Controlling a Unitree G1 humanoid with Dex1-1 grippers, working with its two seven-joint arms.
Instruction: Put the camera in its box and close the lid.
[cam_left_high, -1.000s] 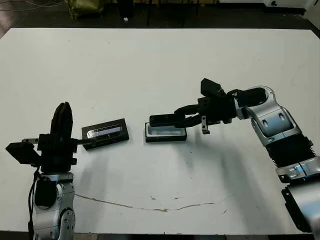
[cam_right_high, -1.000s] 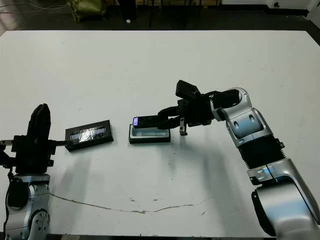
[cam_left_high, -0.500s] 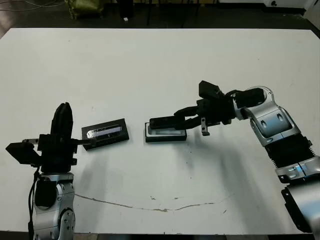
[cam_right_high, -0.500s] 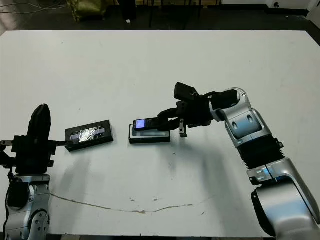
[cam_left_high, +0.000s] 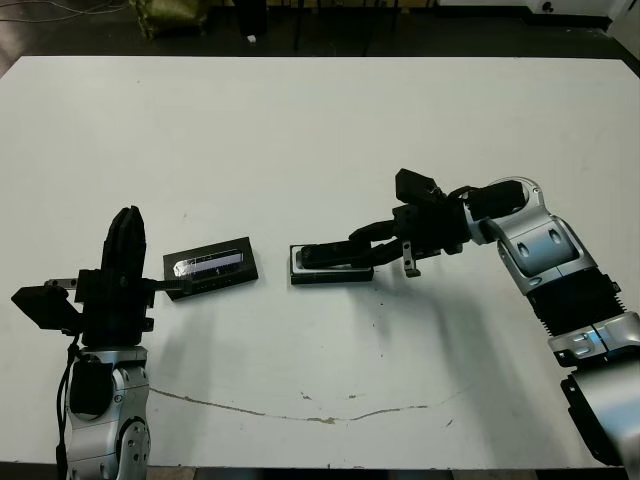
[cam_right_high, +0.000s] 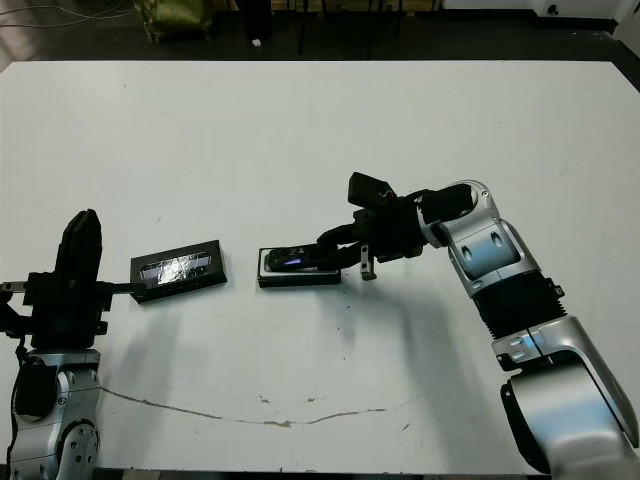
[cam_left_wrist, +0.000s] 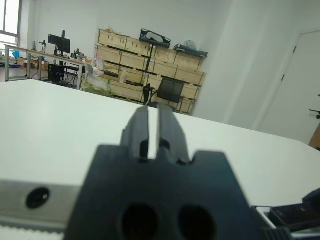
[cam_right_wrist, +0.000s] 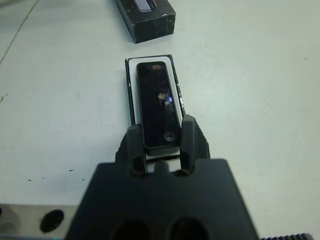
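The camera (cam_left_high: 328, 254), a slim black bar with a small bluish glow, lies low along the white-lined box (cam_left_high: 330, 272) at the table's middle, seemingly resting in it. My right gripper (cam_left_high: 356, 246) is shut on the camera's near end. The right wrist view shows its fingers (cam_right_wrist: 192, 140) clamping the camera (cam_right_wrist: 157, 97) over the box's white lining (cam_right_wrist: 131, 95). The lid (cam_left_high: 210, 266), flat and black with a shiny strip, lies just left of the box. My left gripper (cam_left_high: 125, 240) points forward, nearly level, left of the lid, shut on nothing, as the left wrist view (cam_left_wrist: 154, 115) shows.
A thin dark crack line (cam_left_high: 300, 410) runs across the white table (cam_left_high: 320, 140) near its front edge. Dark floor and clutter lie beyond the far edge. In the left wrist view, wooden crates (cam_left_wrist: 150, 62) and a chair stand past the table.
My right gripper has come down and carried the camera from just above the box down into it. The left arm and the lid have not moved.
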